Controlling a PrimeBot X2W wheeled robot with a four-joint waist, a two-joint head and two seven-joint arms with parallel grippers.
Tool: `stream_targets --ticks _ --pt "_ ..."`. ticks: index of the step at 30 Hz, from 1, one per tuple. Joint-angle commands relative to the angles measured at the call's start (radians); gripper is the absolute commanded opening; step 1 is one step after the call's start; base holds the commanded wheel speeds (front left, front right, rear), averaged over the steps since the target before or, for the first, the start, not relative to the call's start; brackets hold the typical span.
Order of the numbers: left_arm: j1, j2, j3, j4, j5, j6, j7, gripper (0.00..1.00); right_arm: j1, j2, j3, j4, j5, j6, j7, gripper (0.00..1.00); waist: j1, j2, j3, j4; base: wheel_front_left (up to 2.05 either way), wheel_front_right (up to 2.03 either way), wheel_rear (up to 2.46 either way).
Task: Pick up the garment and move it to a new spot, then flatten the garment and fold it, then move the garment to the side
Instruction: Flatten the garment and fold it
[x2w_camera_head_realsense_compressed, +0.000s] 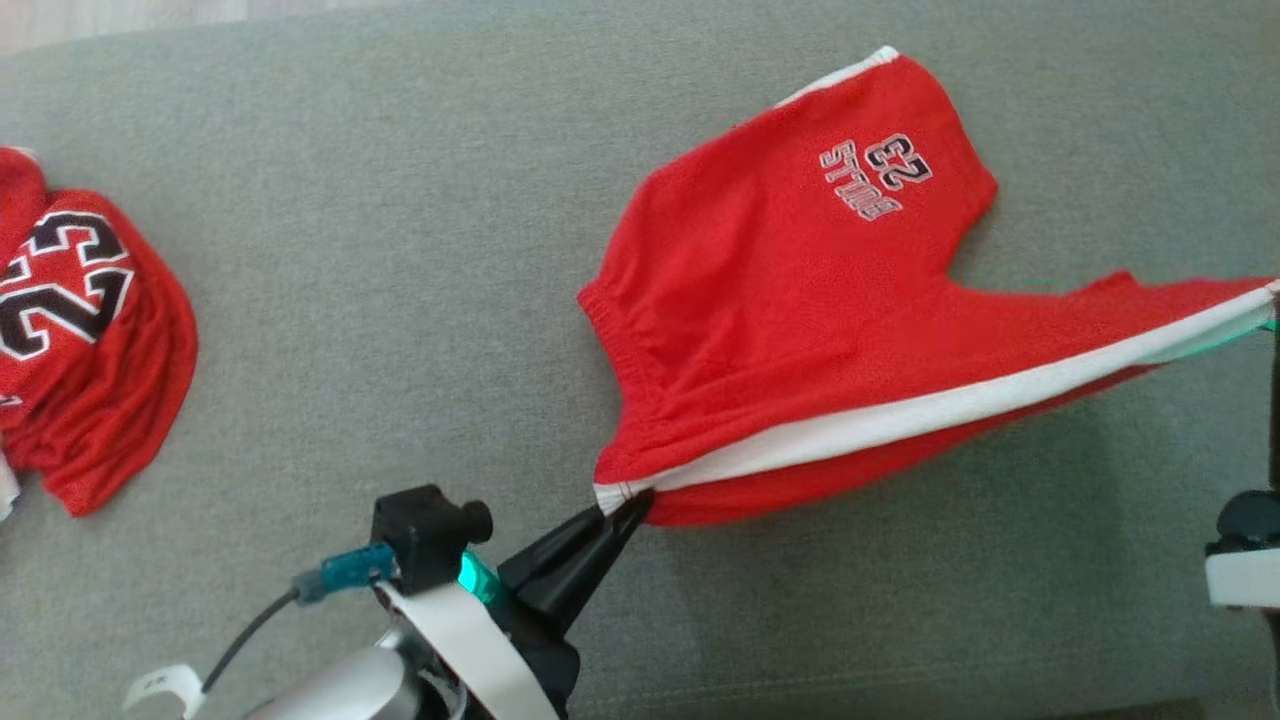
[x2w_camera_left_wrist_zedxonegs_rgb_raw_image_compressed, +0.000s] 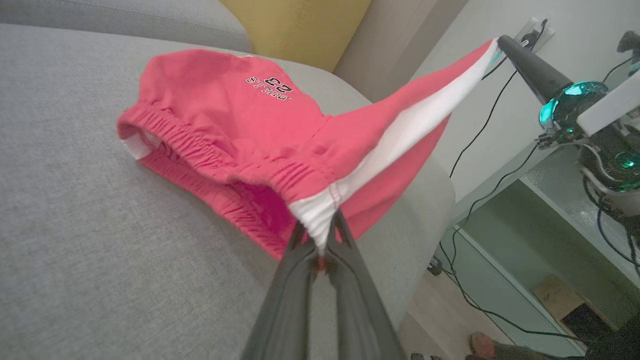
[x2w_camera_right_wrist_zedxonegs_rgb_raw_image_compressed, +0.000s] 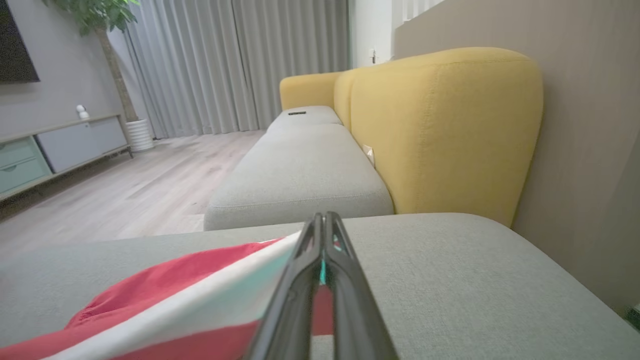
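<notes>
Red shorts (x2w_camera_head_realsense_compressed: 800, 300) with a white side stripe (x2w_camera_head_realsense_compressed: 950, 400) and a small "23" print lie partly on the grey sofa seat (x2w_camera_head_realsense_compressed: 400, 250), their near edge lifted and stretched. My left gripper (x2w_camera_head_realsense_compressed: 632, 502) is shut on the waistband corner at the white stripe (x2w_camera_left_wrist_zedxonegs_rgb_raw_image_compressed: 320, 220). At the right edge of the head view my right gripper (x2w_camera_head_realsense_compressed: 1274, 300) is shut on the leg hem end of the stripe (x2w_camera_right_wrist_zedxonegs_rgb_raw_image_compressed: 240, 295). The left wrist view shows the right gripper (x2w_camera_left_wrist_zedxonegs_rgb_raw_image_compressed: 500, 42) pinching the far end. The rest of the shorts (x2w_camera_left_wrist_zedxonegs_rgb_raw_image_compressed: 225, 115) rests on the cushion.
A second red garment (x2w_camera_head_realsense_compressed: 80, 330) with a large "23" lies crumpled at the left of the seat. A yellow backrest (x2w_camera_right_wrist_zedxonegs_rgb_raw_image_compressed: 440, 130) stands behind the cushions. Cables (x2w_camera_left_wrist_zedxonegs_rgb_raw_image_compressed: 480, 135) and a shelf unit (x2w_camera_left_wrist_zedxonegs_rgb_raw_image_compressed: 550, 225) lie past the sofa's end.
</notes>
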Motion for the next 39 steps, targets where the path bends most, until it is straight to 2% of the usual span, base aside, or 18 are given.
stream_targets --ticks 1,4,7,11,12,15,21,24,25,29,39 --pt "-0.017 0.029 0.039 -0.056 -0.020 0.008 0.004 0.00 -0.004 -0.040 0.017 -0.054 -0.009 0.007 0.021 0.00 0.0001 -0.0001 0.001 0.008 0.00 0.00 0.00" --pt "-0.034 0.011 0.066 -0.089 -0.064 0.007 0.007 0.00 -0.043 -0.065 0.018 -0.051 -0.019 0.007 0.043 0.00 0.0001 -0.0001 0.011 0.023 0.00 0.00 0.00" --pt "-0.086 -0.034 0.099 -0.076 -0.118 -0.018 0.012 0.00 -0.127 -0.084 0.042 0.006 -0.015 0.007 0.067 0.00 0.0001 -0.0001 0.036 0.037 0.00 0.00 0.00" --pt "-0.180 -0.098 0.132 -0.006 -0.179 -0.054 0.027 0.00 -0.275 -0.140 0.092 0.154 -0.012 0.007 0.077 0.00 0.0001 -0.0001 0.083 0.060 0.00 0.00 0.00" --pt "-0.228 -0.129 0.146 0.045 -0.210 -0.071 0.032 0.00 -0.346 -0.178 0.116 0.233 -0.016 0.007 0.073 0.00 0.0001 -0.0001 0.104 0.076 0.00 0.00 0.00" --pt "-0.292 -0.175 0.162 0.120 -0.265 -0.090 0.040 0.00 -0.449 -0.221 0.153 0.338 -0.013 0.007 0.071 0.00 0.0001 -0.0001 0.131 0.096 0.00 0.00 0.00" --pt "-0.411 -0.223 0.158 0.248 -0.338 -0.103 0.076 0.00 -0.655 -0.286 0.258 0.522 -0.010 0.007 0.070 0.00 0.0001 -0.0001 0.188 0.130 0.00 0.00 0.00" --pt "-0.469 -0.241 0.132 0.311 -0.350 -0.104 0.080 0.00 -0.748 -0.309 0.316 0.620 -0.022 0.007 0.056 0.00 0.0001 -0.0001 0.207 0.145 0.00 0.00 0.00" --pt "-0.469 -0.241 0.132 0.311 -0.350 -0.104 0.080 0.00 -0.748 -0.309 0.316 0.620 -0.022 0.007 0.056 0.00 0.0001 -0.0001 0.207 0.145 0.00 0.00 0.00" --pt "-0.533 -0.254 0.090 0.387 -0.355 -0.105 0.058 0.00 -0.860 -0.311 0.383 0.748 -0.027 0.007 0.037 0.00 0.0001 -0.0001 0.229 0.158 0.00 0.00 0.00" --pt "-0.607 -0.232 -0.048 0.481 -0.357 -0.105 0.005 0.00 -1.000 -0.302 0.494 0.986 -0.029 0.007 -0.039 0.00 0.0001 -0.0001 0.245 0.172 0.00 0.00 0.00"
